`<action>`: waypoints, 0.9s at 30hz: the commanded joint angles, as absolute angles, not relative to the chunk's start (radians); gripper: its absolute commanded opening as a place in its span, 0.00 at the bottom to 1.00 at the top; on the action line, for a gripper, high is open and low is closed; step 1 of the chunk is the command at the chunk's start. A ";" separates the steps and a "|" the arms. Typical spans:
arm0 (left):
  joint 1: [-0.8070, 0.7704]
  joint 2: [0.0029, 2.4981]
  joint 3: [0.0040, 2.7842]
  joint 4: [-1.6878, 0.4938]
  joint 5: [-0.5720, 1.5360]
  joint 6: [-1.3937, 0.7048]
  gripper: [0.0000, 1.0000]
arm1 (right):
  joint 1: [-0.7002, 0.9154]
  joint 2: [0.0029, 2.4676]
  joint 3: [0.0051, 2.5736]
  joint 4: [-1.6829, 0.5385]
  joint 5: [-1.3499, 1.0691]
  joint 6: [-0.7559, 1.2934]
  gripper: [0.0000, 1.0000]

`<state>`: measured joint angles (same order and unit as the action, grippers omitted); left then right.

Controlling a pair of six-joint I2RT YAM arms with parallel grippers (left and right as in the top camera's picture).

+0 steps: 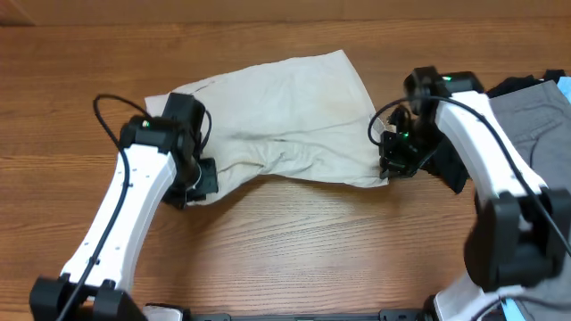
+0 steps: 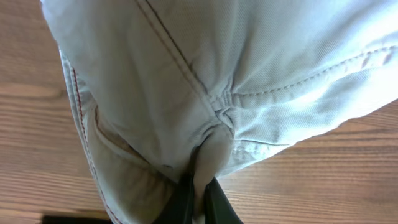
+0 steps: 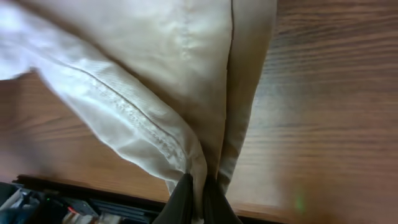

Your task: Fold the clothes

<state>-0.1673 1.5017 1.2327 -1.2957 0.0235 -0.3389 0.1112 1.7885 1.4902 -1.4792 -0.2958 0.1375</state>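
1. Overhead view
   - Table [image 1: 294, 250]: wood-grain surface, carrying everything listed.
   - Shorts [image 1: 285, 116]: one pair, cream cotton, crumpled, with the near edge held up off the table between the two arms and the far part resting mid-table. The cloth runs from the left arm's wrist to the right arm's wrist, with creases toward the near edge.
   - Left gripper [image 1: 202, 178]: at the near left end of the shorts, in contact with the cloth. The state of the fingers cannot be told from this view alone.
   - Right gripper [image 1: 393, 166]: at the near right corner of the shorts, touching the hem.
   - Grey garment [image 1: 535, 125]: at the table's right edge, partly hidden by the right arm and well apart from the shorts.
   - Black garment [image 1: 510, 87]: just beside the grey one, on its far side.

2. Left wrist view
   - Left gripper [image 2: 198, 200]: dark fingers drawn together and clamped on a fold of the shorts [image 2: 249, 62].
   - The cloth gathers into puckers just above the pinch, where stitched seams meet. A thin red stitch line follows the left edge.
   - Table [image 2: 323, 180]: visible on either side of the cloth.

3. Right wrist view
   - Right gripper [image 3: 195, 202]: fingers closed together, pinching a seamed edge of the shorts [image 3: 186, 50].
   - The cloth fans out from the pinch, with a double-stitched hem to the left.
   - Table [image 3: 329, 93]: bare wood to the right.
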 commanded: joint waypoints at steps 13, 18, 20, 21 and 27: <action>-0.155 1.369 0.908 -1.341 0.199 -0.426 0.04 | 0.109 1.578 1.175 -1.540 -0.140 0.294 0.04; -0.155 1.370 0.892 -1.385 0.269 -0.427 0.15 | 0.109 1.578 1.169 -1.536 -0.105 0.342 0.07; -0.155 1.370 0.892 -1.419 0.294 -0.426 0.40 | 0.109 1.578 1.169 -1.535 -0.105 0.342 0.37; -0.155 1.370 0.892 -1.434 0.315 -0.421 0.62 | 0.109 1.578 1.169 -1.536 -0.102 0.342 0.48; -0.155 1.370 0.946 -1.499 0.495 -0.326 0.73 | 0.109 1.578 1.282 -1.546 -0.080 0.341 0.66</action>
